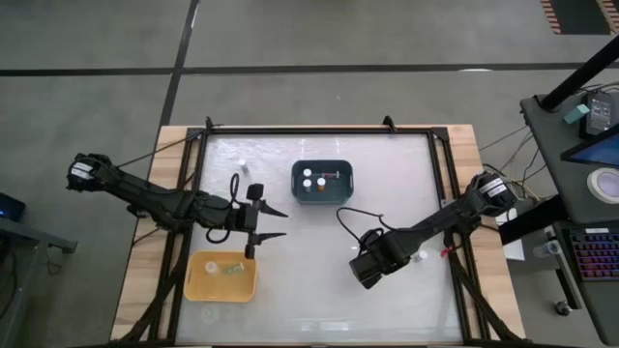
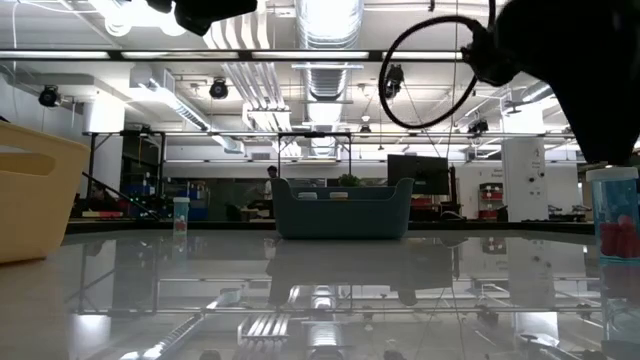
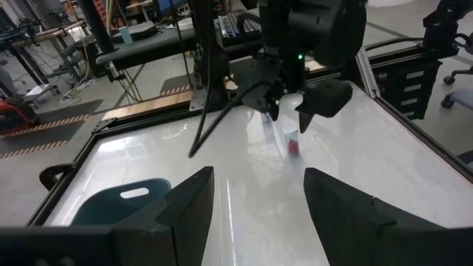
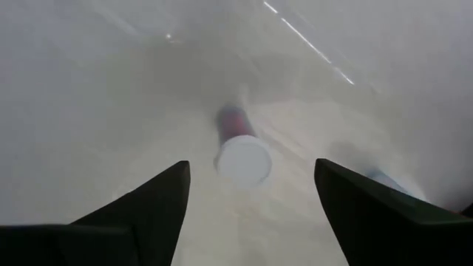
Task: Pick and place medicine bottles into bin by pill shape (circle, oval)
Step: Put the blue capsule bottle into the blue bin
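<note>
A small bottle (image 4: 242, 159) with a white cap and red pills stands on the table right of centre. It also shows in the left wrist view (image 3: 290, 140) and the low view (image 2: 615, 225). My right gripper (image 4: 251, 164) is open and points down above it, a finger on either side, clear of it. My left gripper (image 1: 274, 222) is open and empty, held level between the yellow bin (image 1: 198, 280) and the blue bin (image 1: 298, 174). Several white-capped bottles (image 1: 308, 178) stand in the blue bin. Two bottles are in the yellow bin. Another bottle (image 1: 242, 164) stands at the far left.
A second small pale thing (image 4: 384, 181) stands close beside the red-pill bottle. A black frame (image 1: 440, 174) borders the white table. A cable loop (image 1: 353, 217) hangs from my right arm. A side desk with screens (image 1: 590, 145) stands off the table's right.
</note>
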`<state>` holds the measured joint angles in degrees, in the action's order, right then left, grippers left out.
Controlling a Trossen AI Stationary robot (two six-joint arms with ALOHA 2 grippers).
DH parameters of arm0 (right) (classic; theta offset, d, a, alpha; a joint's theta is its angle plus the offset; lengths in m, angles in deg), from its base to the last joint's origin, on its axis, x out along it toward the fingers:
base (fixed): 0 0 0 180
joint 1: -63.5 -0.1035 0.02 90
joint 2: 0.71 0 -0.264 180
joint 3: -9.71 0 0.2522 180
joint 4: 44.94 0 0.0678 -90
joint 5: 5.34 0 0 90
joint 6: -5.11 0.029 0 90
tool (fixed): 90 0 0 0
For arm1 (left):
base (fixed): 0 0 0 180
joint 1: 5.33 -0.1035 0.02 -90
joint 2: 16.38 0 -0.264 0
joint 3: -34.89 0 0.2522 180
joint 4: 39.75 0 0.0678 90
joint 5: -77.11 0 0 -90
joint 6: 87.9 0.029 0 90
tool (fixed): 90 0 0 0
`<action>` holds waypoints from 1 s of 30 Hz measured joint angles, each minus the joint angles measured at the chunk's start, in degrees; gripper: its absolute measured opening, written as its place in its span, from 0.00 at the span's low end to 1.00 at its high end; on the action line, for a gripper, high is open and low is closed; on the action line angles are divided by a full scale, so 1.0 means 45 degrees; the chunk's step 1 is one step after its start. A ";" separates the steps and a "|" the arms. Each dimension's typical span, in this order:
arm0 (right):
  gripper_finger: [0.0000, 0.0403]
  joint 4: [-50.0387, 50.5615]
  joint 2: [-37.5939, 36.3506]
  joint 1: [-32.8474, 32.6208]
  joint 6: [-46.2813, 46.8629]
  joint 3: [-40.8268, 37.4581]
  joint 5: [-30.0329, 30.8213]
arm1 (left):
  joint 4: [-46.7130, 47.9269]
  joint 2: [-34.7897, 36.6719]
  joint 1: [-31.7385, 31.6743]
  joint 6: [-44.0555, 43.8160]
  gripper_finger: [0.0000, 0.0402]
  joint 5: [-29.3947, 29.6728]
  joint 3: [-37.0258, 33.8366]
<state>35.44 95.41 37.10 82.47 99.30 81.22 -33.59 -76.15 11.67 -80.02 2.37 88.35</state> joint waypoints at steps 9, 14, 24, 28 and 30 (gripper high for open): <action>0.68 -0.0535 0.0476 0.0000 -0.0635 -0.0257 0.0000 | -0.0005 -0.0005 0.0004 0.0098 0.49 0.0000 0.0000; 0.63 -0.0595 0.0500 0.0000 -0.0679 -0.0257 0.0000 | -0.0005 -0.0005 0.0004 0.0117 0.49 0.0000 0.0000; 0.46 -0.0595 0.0471 0.0000 -0.0660 -0.0271 0.0000 | -0.0010 -0.0005 -0.0001 0.0117 0.49 0.0000 0.0000; 0.38 -0.0595 0.0471 0.0000 -0.0655 -0.0271 0.0000 | -0.0010 -0.0005 0.0002 0.0117 0.49 0.0000 0.0000; 0.35 -0.0595 0.0471 0.0000 -0.0658 -0.0271 0.0000 | -0.0014 -0.0005 0.0001 0.0117 0.49 0.0000 0.0000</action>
<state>32.77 97.53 37.10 79.50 98.08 81.22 -33.65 -76.17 11.68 -79.50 2.37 88.35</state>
